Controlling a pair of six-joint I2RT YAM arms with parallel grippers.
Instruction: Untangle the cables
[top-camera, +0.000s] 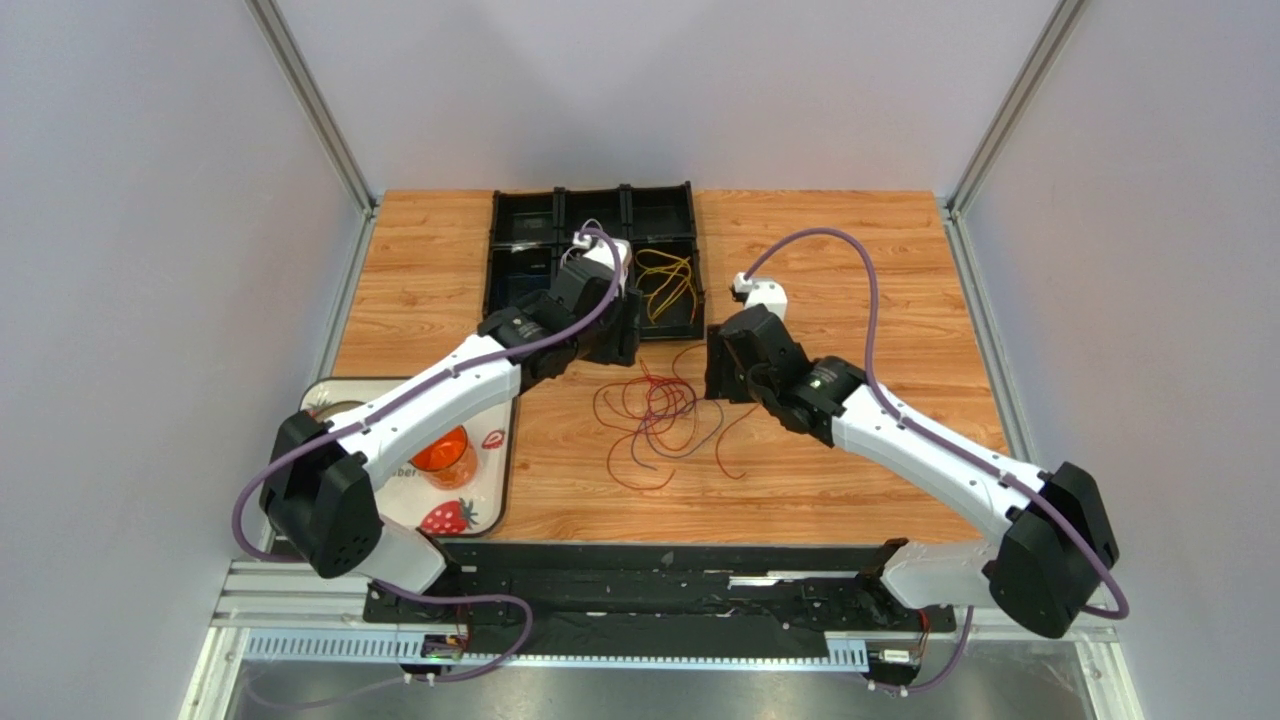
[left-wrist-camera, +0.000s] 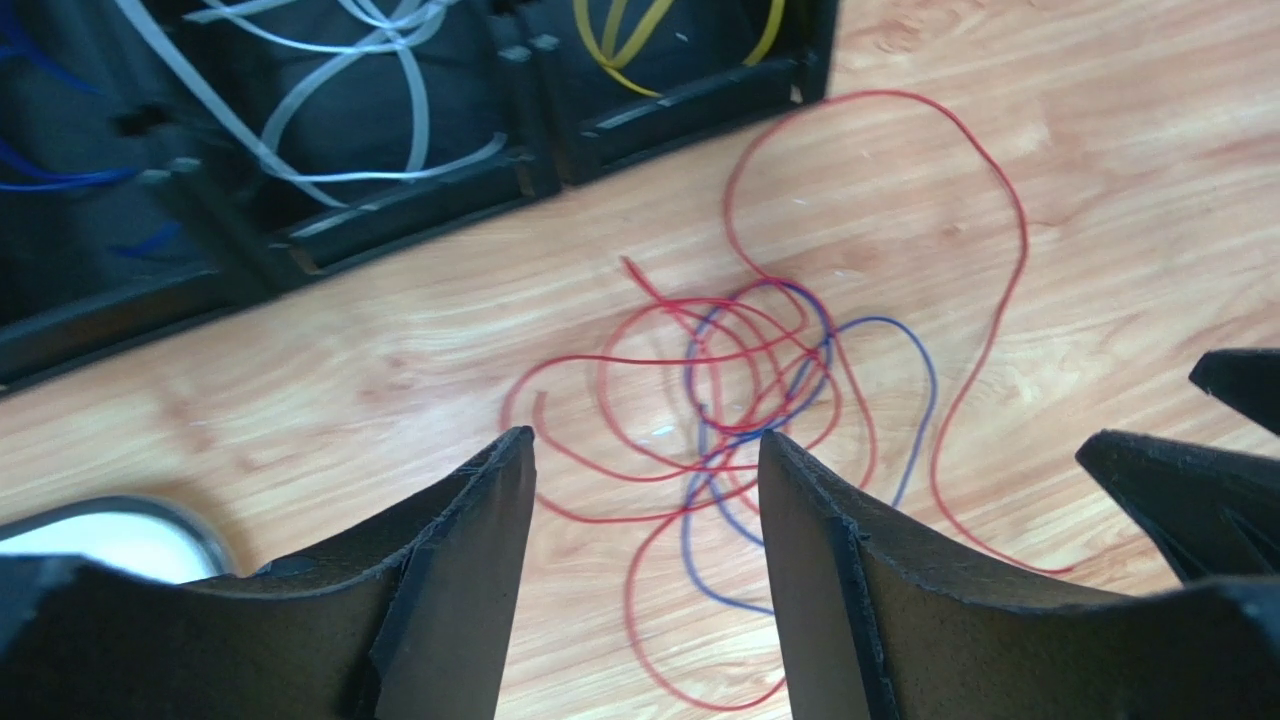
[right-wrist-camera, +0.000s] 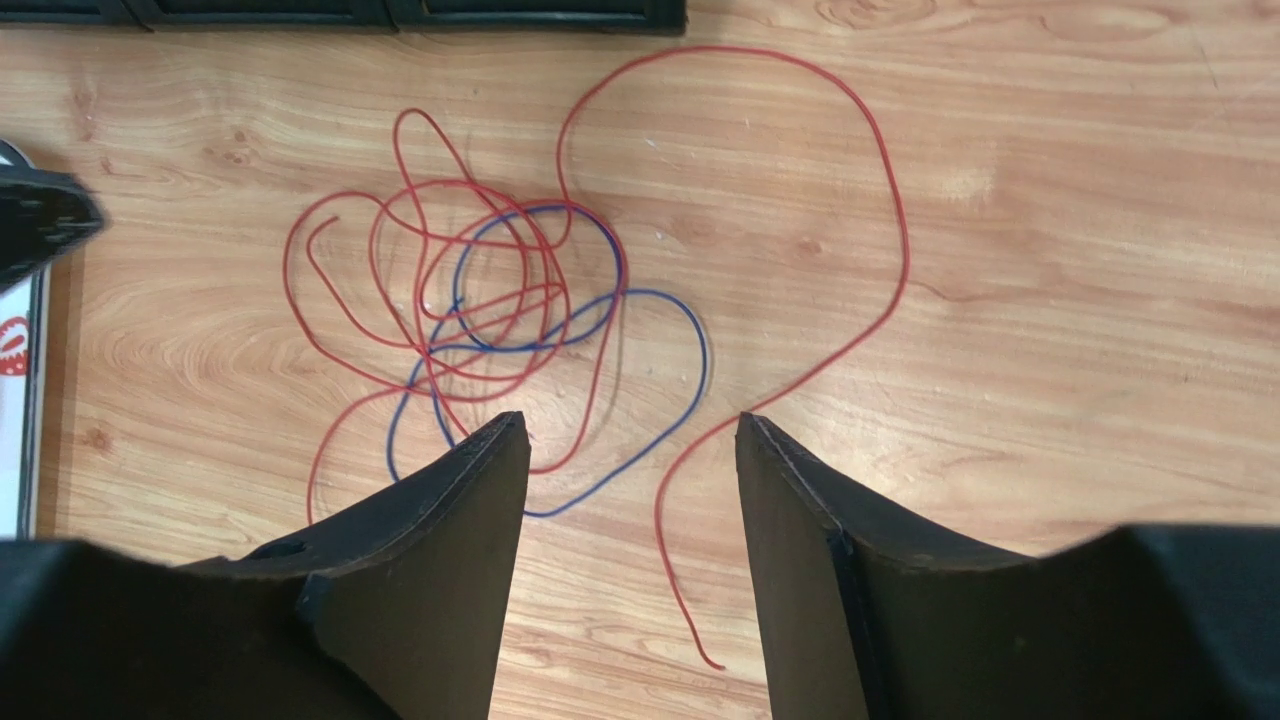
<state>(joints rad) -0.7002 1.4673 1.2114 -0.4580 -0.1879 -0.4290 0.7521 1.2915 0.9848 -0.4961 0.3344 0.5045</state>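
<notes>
A loose tangle of red and blue cables (top-camera: 657, 417) lies on the wooden table between my two grippers. It shows in the left wrist view (left-wrist-camera: 744, 368) and the right wrist view (right-wrist-camera: 481, 293). One long red cable (right-wrist-camera: 906, 255) loops out from it and ends free near my right fingers. My left gripper (top-camera: 624, 348) (left-wrist-camera: 643, 443) is open and empty, above the tangle's far-left side. My right gripper (top-camera: 718, 368) (right-wrist-camera: 631, 423) is open and empty, above its right side. Yellow cables (top-camera: 666, 282), white cables (left-wrist-camera: 361, 90) and blue cables (left-wrist-camera: 60, 173) lie in separate compartments of a black tray (top-camera: 519, 255).
The black divided tray stands at the back centre of the table, just behind the left gripper. A strawberry-print mat (top-camera: 451, 510) with an orange object (top-camera: 443, 453) lies at the left front. A white rim (left-wrist-camera: 105, 525) shows at lower left of the left wrist view.
</notes>
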